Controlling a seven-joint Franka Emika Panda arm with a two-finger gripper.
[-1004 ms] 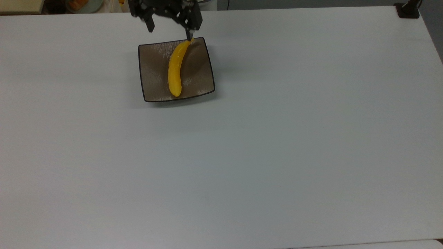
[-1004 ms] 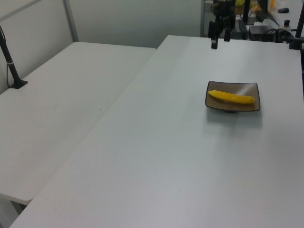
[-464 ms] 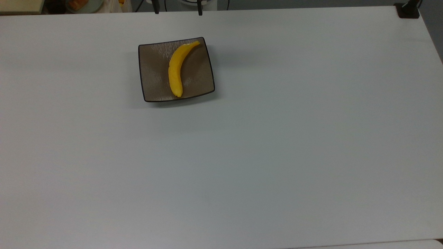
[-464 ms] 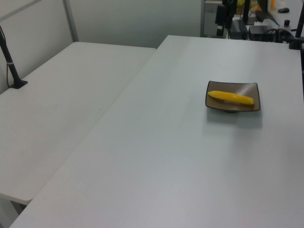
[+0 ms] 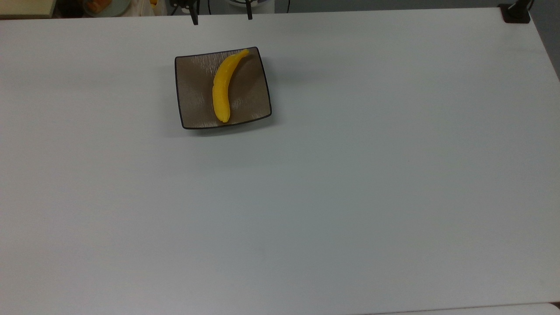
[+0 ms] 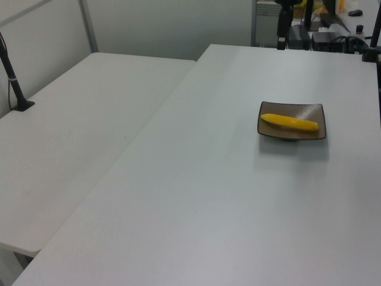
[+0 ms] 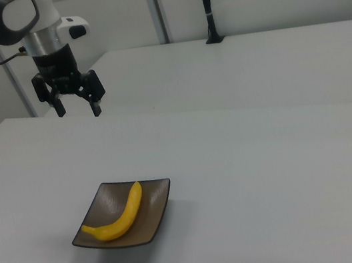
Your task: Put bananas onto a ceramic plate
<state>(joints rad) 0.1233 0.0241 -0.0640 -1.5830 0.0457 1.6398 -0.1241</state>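
A bright yellow banana [image 5: 224, 84] lies across the square brown ceramic plate [image 5: 194, 92], its stem at the plate's far rim in the top view. The left view has the banana [image 6: 289, 123] resting on the plate [image 6: 318, 112], and the right view shows the same banana [image 7: 119, 216] on the plate [image 7: 157, 194]. My gripper [image 7: 78, 110] hangs open and empty, high above the table and beyond the plate. In the top view its two fingertips [image 5: 194, 19] poke in at the upper edge, spread apart.
The white table [image 5: 350, 175] stretches wide around the plate. A second white table [image 6: 71, 137] adjoins it on the left view's left. A black clamp post [image 5: 516, 12] sits at the top view's upper right corner. Clutter [image 5: 105, 5] lies beyond the far edge.
The gripper rose a little higher and pulled back past the plate's far rim. The banana stays on the plate, shifted only slightly.
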